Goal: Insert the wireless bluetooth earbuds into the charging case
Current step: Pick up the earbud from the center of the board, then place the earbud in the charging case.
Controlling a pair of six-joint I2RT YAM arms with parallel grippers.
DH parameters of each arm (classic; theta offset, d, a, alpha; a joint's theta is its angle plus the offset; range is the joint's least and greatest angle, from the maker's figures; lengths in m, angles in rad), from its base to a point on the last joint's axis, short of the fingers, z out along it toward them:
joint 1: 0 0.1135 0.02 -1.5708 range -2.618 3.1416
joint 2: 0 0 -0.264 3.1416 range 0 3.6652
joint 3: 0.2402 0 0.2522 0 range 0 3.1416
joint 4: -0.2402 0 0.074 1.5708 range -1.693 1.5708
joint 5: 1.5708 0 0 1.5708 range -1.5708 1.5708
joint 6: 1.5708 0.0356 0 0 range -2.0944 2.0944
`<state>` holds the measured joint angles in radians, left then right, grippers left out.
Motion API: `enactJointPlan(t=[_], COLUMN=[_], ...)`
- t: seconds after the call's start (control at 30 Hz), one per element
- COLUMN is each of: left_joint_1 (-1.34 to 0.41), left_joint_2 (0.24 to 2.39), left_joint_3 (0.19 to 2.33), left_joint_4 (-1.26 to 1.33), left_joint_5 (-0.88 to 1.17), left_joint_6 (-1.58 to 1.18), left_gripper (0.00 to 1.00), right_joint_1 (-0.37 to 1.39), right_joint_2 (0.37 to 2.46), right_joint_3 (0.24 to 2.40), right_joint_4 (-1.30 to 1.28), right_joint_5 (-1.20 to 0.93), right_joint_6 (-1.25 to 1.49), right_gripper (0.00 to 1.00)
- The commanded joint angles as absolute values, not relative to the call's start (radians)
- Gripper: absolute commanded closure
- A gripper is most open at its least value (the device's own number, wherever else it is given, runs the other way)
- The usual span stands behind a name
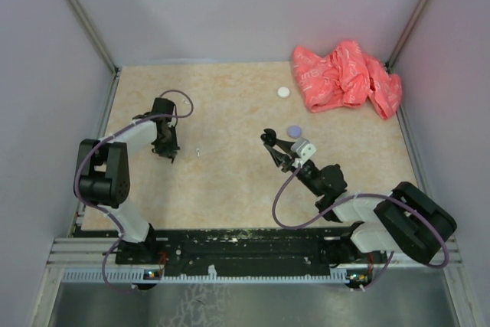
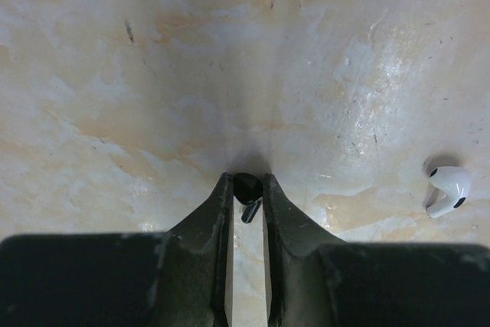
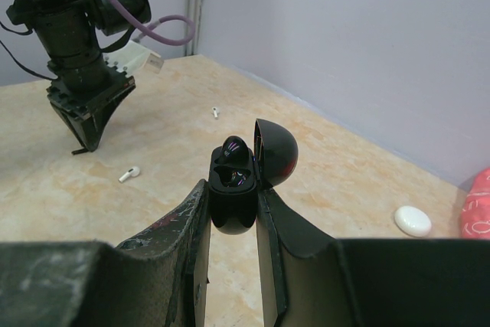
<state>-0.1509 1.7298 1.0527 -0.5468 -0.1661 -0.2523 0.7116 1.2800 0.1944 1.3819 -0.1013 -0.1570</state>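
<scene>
Right, the left gripper [image 2: 246, 180] is pinched shut on a black earbud [image 2: 246, 193], down low at the marbled tabletop [image 2: 153, 74]. The bud's round head sits right at the fingertips and the stem hangs between them. It's a thin hold, so the lift wants to be slow and straight up, with no twist. A white earbud [image 2: 448, 191] lies loose off to one side, well apart, and can wait.

Across the table the right gripper [image 3: 231, 188] is clamped on the open black charging case [image 3: 230, 216], lid [image 3: 276, 151] tipped back and pockets facing up. One pocket looks filled already, though it's hard to be sure in all that black.

The job, I'd say, is carrying the bud over and lining its stem up with the free pocket. Come in from above, clear of the lid. Release only once the bud is seated, and the case should be held dead steady meanwhile.
</scene>
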Motion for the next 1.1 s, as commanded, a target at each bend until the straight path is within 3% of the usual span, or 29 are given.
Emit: enactJointPlan(t=[0.0,0.47,0.77,1.07], left_joint_1=[-0.155,-0.158,-0.189,-0.316], left_joint_2=[1.726,1.445,1.212,1.069], left_joint_3=[1.031,0.949,0.852,0.862], left_joint_4=[-0.553,-0.359,-0.103,0.017], left_joint_5=[-0.093,0.189,0.405,0.449], left_joint_6=[-0.245,-0.246,-0.283,-0.278], left_gripper=[0.83,0.88,0.9,0.89], right_joint_1=[0.719,0.719,0.72,0.762], right_joint_2=[1.252,1.289,1.264,1.23], right_joint_3=[0.213,0.23,0.283,0.347], right_joint_4=[1.437,1.457,1.384,1.278], right_joint_5=[-0.098,-0.139,-0.187,-0.198], right_joint_6=[-0.159,-0.158,-0.139,-0.143], right_gripper=[1.0,1.0,1.0,1.0])
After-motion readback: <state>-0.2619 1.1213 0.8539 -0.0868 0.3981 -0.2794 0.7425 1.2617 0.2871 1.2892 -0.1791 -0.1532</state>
